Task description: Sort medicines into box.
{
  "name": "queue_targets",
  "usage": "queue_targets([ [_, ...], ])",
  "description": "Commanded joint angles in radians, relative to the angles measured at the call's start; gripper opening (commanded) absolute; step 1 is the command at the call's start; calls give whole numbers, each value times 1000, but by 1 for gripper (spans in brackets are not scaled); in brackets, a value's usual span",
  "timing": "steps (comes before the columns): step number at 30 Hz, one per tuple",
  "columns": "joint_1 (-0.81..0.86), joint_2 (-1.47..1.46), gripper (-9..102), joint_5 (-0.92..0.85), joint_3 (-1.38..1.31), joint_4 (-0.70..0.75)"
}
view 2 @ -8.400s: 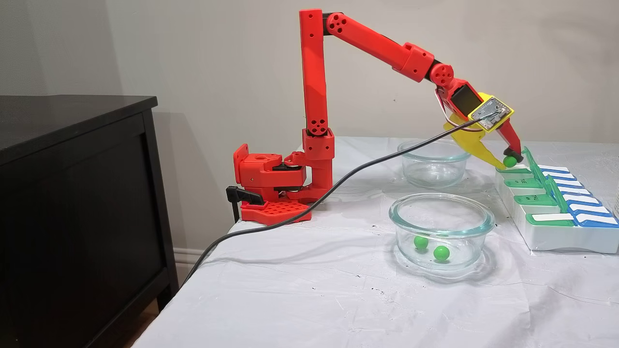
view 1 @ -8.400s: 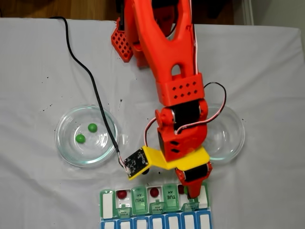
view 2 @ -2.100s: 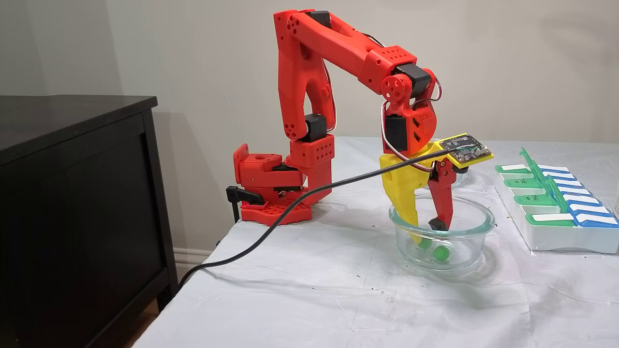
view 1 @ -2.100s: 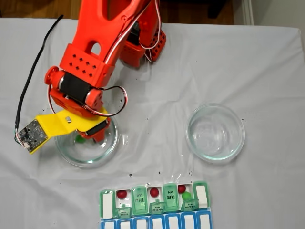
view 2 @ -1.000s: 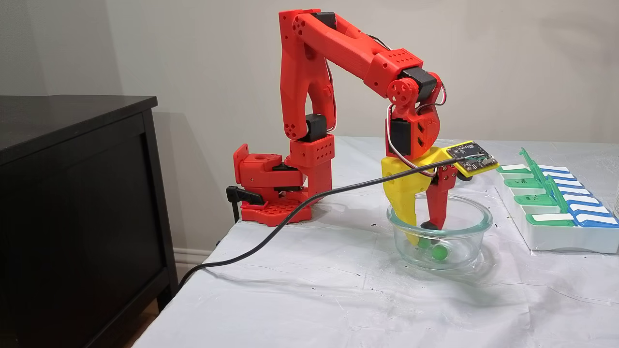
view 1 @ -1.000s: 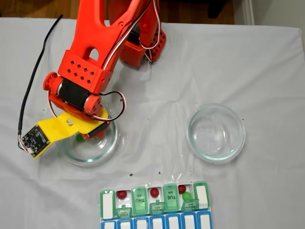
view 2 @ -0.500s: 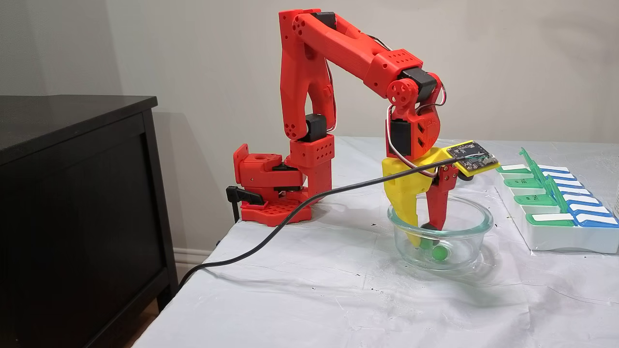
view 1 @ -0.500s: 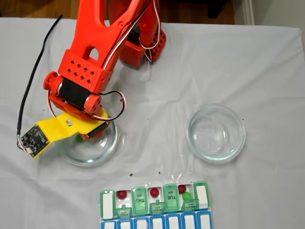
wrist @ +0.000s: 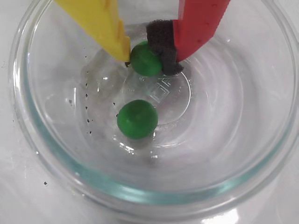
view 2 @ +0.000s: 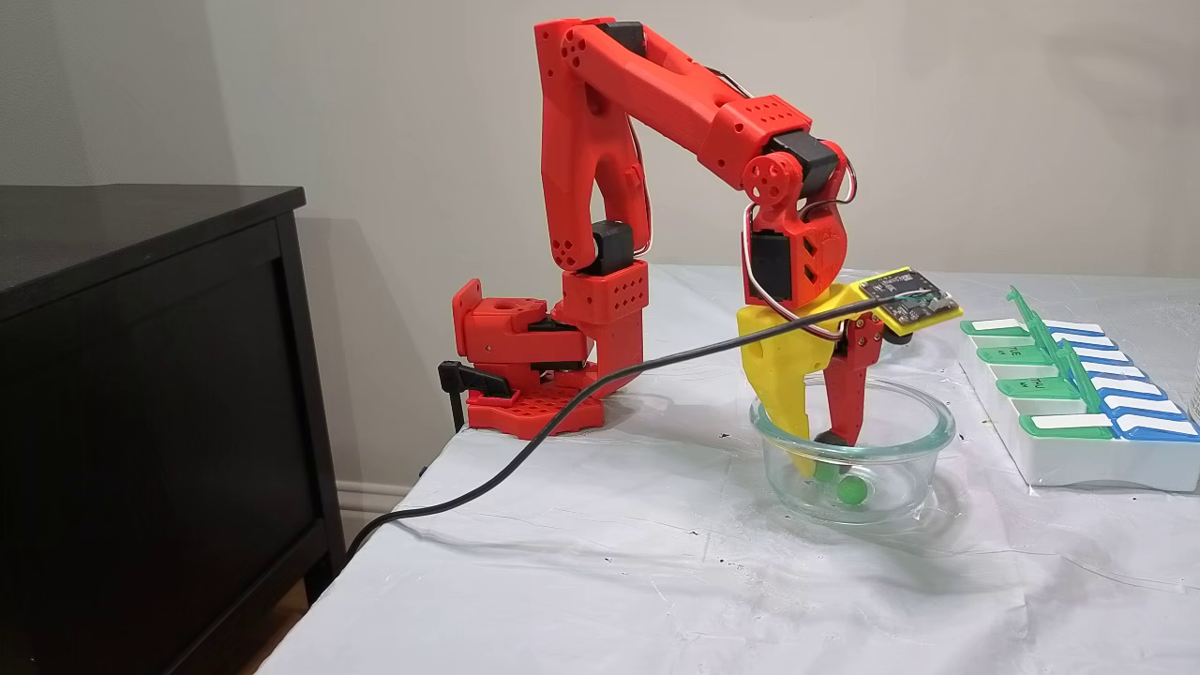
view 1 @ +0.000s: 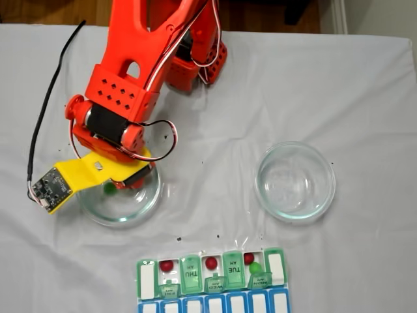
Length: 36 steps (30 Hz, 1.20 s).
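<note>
Down inside the glass dish (wrist: 42,154) the gripper (wrist: 145,57) pinches a green ball (wrist: 144,59) between its yellow finger (wrist: 105,23) and the black foam pad on its red finger (wrist: 198,23). A second green ball (wrist: 137,119) lies loose on the dish floor just near of the first, apart from both fingers in the wrist view. From the fixed view above, this dish (view 1: 140,208) sits at the left of the white cloth (view 1: 365,85), with a second glass dish (view 1: 295,180) well apart to the right. At the near edge lies the green pill organizer (view 1: 212,272), several lids open: two dark red balls (view 1: 167,265) (view 1: 210,262) rest in separate compartments, and a third green ball (view 1: 255,267) sits in a compartment further right beside something dark red that is too small to tell. A blue row (view 1: 215,305) runs alongside its near side. From the side view the red arm (view 2: 656,84) bends down into the dish (view 2: 914,441)
</note>
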Motion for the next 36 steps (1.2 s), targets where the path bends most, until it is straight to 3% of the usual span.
queue_targets([
  [1, -17, 86, 0, 12, -69, 41],
  [12, -89, 337, 0, 138, -216, 92],
  [24, -397, 787, 0, 575, 156, -356],
  [36, -514, 334, 0, 689, -28, -525],
])
